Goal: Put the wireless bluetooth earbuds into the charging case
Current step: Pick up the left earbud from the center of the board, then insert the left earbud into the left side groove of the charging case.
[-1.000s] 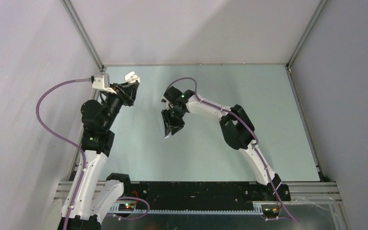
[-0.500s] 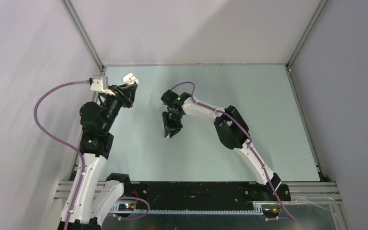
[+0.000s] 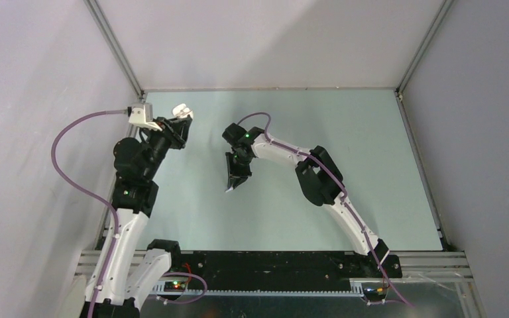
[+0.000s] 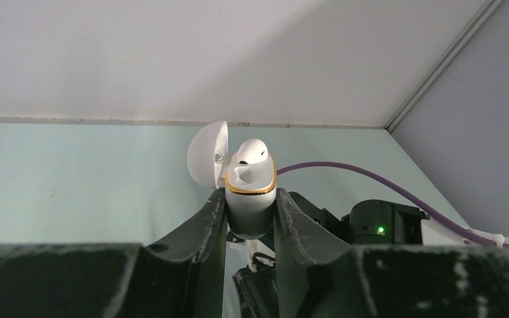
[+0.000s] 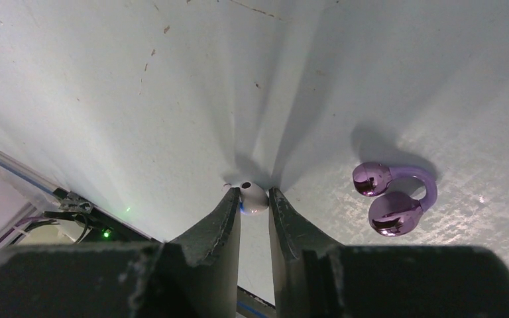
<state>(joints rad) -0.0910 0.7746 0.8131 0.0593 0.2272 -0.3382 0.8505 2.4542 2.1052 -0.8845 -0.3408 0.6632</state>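
Observation:
My left gripper (image 4: 250,207) is shut on a white charging case (image 4: 252,202) with a gold rim, held up off the table near its far left corner (image 3: 181,111). The case's lid (image 4: 208,154) stands open, and a white earbud (image 4: 252,154) sits in the case. On the table, a second white earbud (image 5: 254,197) lies pinched between the fingertips of my right gripper (image 5: 254,194), which points down at the table's middle (image 3: 232,185). A shiny purple earbud (image 5: 391,200) lies just right of those fingers, apart from them.
The pale green table (image 3: 344,132) is walled in by grey panels with metal posts at the back corners (image 3: 139,89). My right arm's wrist with its green light (image 4: 379,225) and purple cable (image 4: 371,177) lies just beyond and below the held case.
My right gripper's jaws have narrowed onto the white earbud on the table, and that arm has shifted slightly left. The left arm holds the case nearly still.

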